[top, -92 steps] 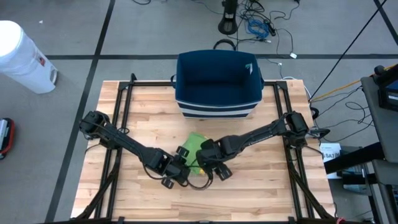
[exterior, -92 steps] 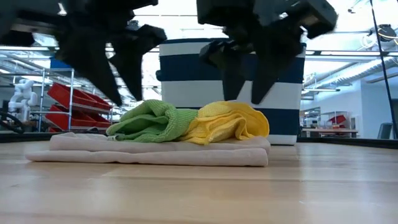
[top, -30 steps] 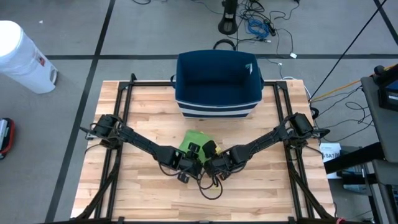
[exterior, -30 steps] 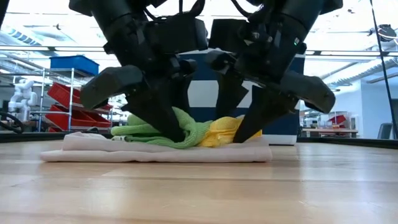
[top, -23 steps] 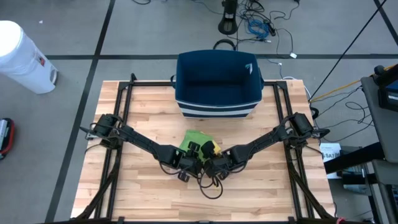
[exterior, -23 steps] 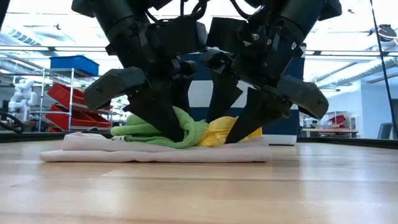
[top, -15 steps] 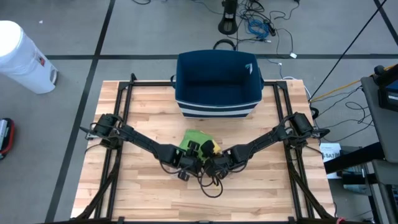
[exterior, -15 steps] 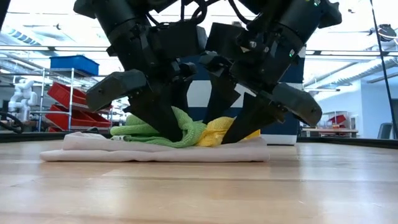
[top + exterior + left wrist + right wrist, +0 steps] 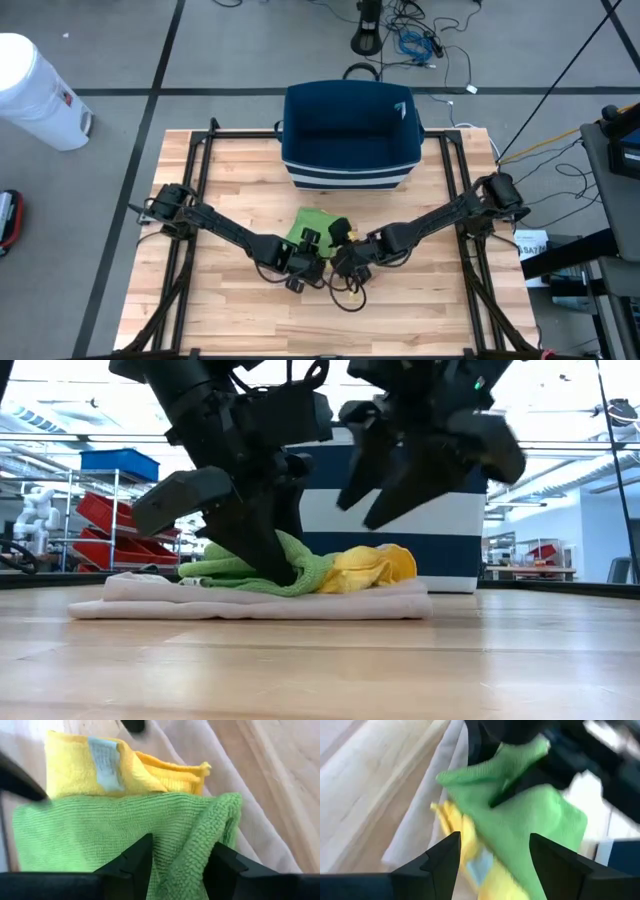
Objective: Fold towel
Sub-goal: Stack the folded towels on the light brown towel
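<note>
- Standing open-topped at the far side of the worktop (image 9: pixel 420 310): blue bin (image 9: pixel 350 135) with white stripes, only dark lining visible inside from above.
- Lying just in front of the blue bin, toward the near edge: flat beige towel (image 9: pixel 250 605), with a bunched green towel (image 9: pixel 250 565) and a yellow towel (image 9: pixel 375 565) touching side by side on top of it.
- Reaching in from the bin's left front: left jaws, down on the green towel and part open around a raised fold of it.
- Hanging above the yellow towel, between it and the bin's striped wall in the low view: right jaws, spread wide and holding nothing.
- Underneath it all: pale wood planks framed by black rails, grey floor around.
- Off to the bin's far left on the floor: white tub (image 9: pixel 35 90); behind the bin, a tangle of cables (image 9: pixel 420 40).
- Shown only in the low view, left of the bin: red trays (image 9: pixel 120 520) on shelving in a bright hall.
- Shown in both wrist views: pale label (image 9: pixel 104 762) sewn on the yellow towel, and the green fold between the two dark fingers (image 9: pixel 132 865).
- Shown only from above: both arms converging in a V in front of the bin.
</note>
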Tool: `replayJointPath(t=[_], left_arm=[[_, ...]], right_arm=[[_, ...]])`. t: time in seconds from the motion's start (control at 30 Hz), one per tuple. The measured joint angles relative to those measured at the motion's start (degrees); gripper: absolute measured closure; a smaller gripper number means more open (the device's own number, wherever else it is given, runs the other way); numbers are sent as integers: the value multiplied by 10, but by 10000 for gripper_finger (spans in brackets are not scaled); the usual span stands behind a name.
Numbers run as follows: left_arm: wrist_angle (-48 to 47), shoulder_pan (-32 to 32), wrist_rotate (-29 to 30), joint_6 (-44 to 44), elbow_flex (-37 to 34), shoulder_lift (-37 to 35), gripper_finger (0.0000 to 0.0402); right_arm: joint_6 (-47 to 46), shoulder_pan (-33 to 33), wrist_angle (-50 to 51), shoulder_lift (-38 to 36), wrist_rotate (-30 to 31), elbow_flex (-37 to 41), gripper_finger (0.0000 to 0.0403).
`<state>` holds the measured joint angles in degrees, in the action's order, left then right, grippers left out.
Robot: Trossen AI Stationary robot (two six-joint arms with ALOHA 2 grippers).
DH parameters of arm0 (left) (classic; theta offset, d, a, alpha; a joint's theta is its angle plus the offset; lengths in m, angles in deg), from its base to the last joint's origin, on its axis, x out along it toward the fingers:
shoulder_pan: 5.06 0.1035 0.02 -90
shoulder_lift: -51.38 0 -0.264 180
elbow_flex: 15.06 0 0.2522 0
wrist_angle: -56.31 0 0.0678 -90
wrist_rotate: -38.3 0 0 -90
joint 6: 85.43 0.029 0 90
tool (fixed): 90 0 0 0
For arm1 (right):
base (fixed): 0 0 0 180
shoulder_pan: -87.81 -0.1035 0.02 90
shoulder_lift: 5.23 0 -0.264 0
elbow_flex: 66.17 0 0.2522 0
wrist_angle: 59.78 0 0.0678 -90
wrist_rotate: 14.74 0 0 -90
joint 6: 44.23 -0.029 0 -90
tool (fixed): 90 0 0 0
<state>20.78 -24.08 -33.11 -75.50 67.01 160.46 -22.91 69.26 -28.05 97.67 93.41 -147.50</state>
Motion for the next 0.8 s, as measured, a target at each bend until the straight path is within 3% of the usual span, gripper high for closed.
replayJointPath(t=[0.1, 0.3, 0.8], left_arm=[[-6, -7, 32, -2, 0, 0, 248], [-12, -14, 42, -2, 0, 0, 248], [27, -34, 18, -4, 0, 0, 248]], right_arm=[[-40, -2, 44, -21, -24, 0, 181], [-130, -5, 76, -22, -138, 3, 181], [-166, -9, -116, -7, -104, 122, 181]])
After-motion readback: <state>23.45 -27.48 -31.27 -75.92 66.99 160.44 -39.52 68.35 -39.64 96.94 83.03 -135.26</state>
